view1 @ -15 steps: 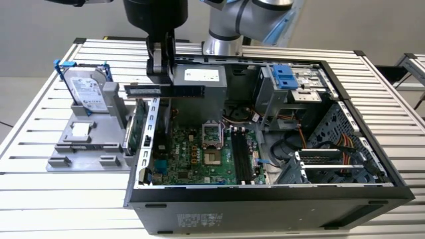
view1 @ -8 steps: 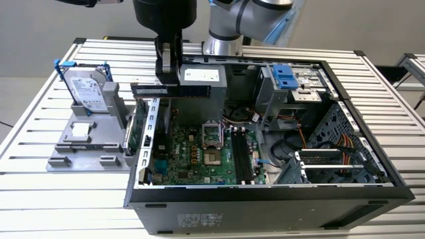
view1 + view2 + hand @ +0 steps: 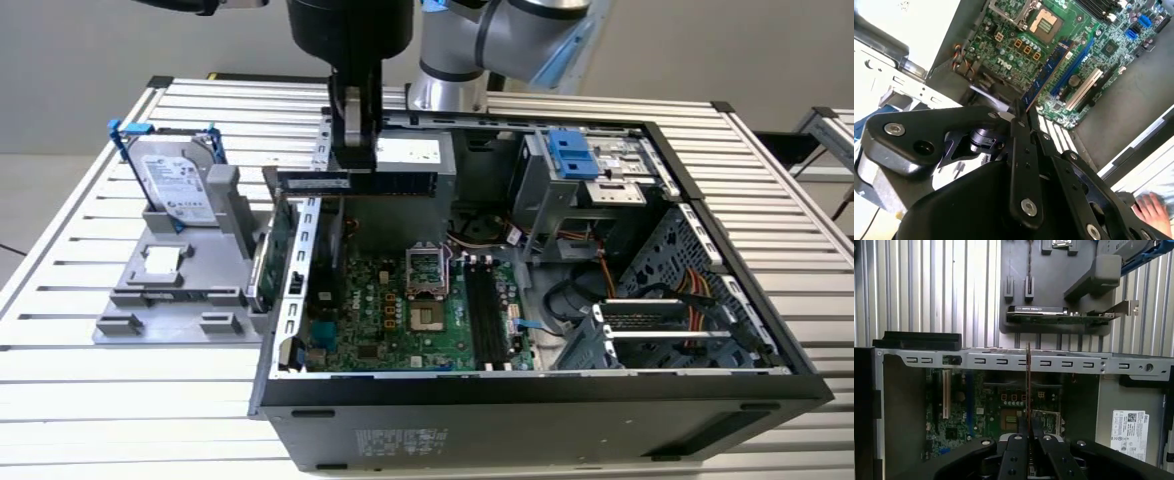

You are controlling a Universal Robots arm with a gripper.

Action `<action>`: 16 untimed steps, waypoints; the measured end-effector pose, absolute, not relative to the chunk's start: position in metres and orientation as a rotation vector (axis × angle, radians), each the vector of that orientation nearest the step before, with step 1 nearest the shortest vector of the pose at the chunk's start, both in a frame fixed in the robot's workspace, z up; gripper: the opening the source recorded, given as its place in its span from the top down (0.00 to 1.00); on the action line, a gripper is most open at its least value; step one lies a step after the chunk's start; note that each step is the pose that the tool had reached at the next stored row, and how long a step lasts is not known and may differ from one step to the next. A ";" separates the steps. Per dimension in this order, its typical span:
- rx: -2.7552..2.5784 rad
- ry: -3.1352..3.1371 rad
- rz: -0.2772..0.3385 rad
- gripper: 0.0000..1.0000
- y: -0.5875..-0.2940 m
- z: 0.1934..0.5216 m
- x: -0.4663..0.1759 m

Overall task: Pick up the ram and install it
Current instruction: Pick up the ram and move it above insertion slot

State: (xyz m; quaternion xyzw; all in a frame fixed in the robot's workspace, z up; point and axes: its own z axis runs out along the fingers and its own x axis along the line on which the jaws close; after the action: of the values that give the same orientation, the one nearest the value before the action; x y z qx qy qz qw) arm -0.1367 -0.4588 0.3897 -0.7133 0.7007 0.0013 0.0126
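My gripper [image 3: 354,162] is shut on the ram [image 3: 358,183], a thin dark strip that hangs level over the left rear wall of the open computer case [image 3: 534,385]. In the second wrist view the ram [image 3: 1048,72] is a bluish strip running out from the gripper [image 3: 1024,117] over the green motherboard [image 3: 1054,30]. In the first wrist view the ram [image 3: 1028,380] is edge-on, a thin line rising from the gripper [image 3: 1028,434] across the case's metal rail [image 3: 1004,361]. The long black memory slots [image 3: 487,310] lie beside the processor socket [image 3: 424,268].
Left of the case, a grey fixture [image 3: 174,300] holds a hard drive in a blue frame [image 3: 174,180] and a green expansion card [image 3: 271,265]. Drive cage and cables [image 3: 627,270] fill the case's right side. A person's hand [image 3: 1151,207] rests nearby.
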 end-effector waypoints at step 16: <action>-2.223 2.184 0.004 1.00 -0.459 0.390 -0.112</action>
State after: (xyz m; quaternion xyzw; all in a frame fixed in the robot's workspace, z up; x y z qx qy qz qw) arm -0.1123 -0.4586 0.3897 -0.7133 0.7007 0.0013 0.0126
